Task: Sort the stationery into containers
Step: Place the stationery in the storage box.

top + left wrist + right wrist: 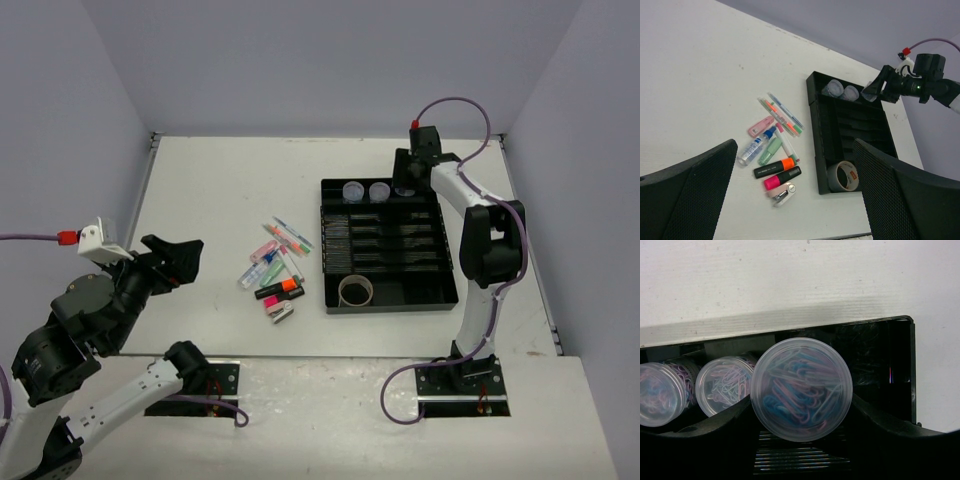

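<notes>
- While the right arm reaches over the far edge of the black organiser tray [330, 300], the right gripper [801, 412] is clamped on a round clear tub [801, 388] full of blue and pink paper clips. One finger presses each side of it.
- The held tub is over the tray's far row, just right of a second tub [379, 191] and a third tub [353, 191], which stand side by side at the far-left end.
- I cannot tell whether the held tub's base touches the tray floor. The fingers hide it.
- A tan tape roll [356, 291] lies flat in the wide near-left section of the tray.
- Left of the tray, a loose cluster of stationery lies on the white table [220, 200].
- Thin coloured pens [290, 236] lie fanned at the far end of the cluster.
- A blue-capped bottle [754, 148] lies beside a green highlighter [771, 150].
- Nearer, an orange highlighter [772, 168] and a pink highlighter [782, 178] lie side by side.
- A small pink-and-white stapler [784, 194] lies nearest of all.
- The left gripper [185, 262] hangs over the table's left side, well apart from the cluster. Its jaws are spread wide and hold nothing.
</notes>
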### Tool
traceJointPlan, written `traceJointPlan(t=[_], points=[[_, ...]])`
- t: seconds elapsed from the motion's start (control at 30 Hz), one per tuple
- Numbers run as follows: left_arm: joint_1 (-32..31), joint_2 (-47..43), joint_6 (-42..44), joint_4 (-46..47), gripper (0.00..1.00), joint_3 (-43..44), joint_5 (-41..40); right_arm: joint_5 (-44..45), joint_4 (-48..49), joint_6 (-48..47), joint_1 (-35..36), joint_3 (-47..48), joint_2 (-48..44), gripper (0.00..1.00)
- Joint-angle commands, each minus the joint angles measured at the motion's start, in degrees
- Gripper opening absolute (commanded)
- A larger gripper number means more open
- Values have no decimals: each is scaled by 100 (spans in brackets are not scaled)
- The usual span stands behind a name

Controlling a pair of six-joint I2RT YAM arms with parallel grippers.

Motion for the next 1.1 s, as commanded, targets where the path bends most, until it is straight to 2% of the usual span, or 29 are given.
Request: traceJointPlan(t=[0.0, 0.07, 0.37, 0.77, 0.97, 1.07], points=[[-1, -27, 168, 27, 100, 140, -173, -82, 58, 66, -5, 186, -82, 52], [1, -27, 168, 18, 100, 125, -183, -58, 56, 75, -7, 169, -97, 57], [2, -79, 133, -16, 100, -6, -218, 43, 125, 117, -7, 90, -159, 68], [0, -124, 133, -70, 100, 3, -314, 162, 107, 181, 1, -36, -454, 69], [-3, 184, 108, -161, 100, -103, -508, 312, 182, 342, 218, -438, -1790, 70], [2, 590, 114, -207, 100, -192, -535, 321, 403, 496, 744, -1032, -2766, 74]])
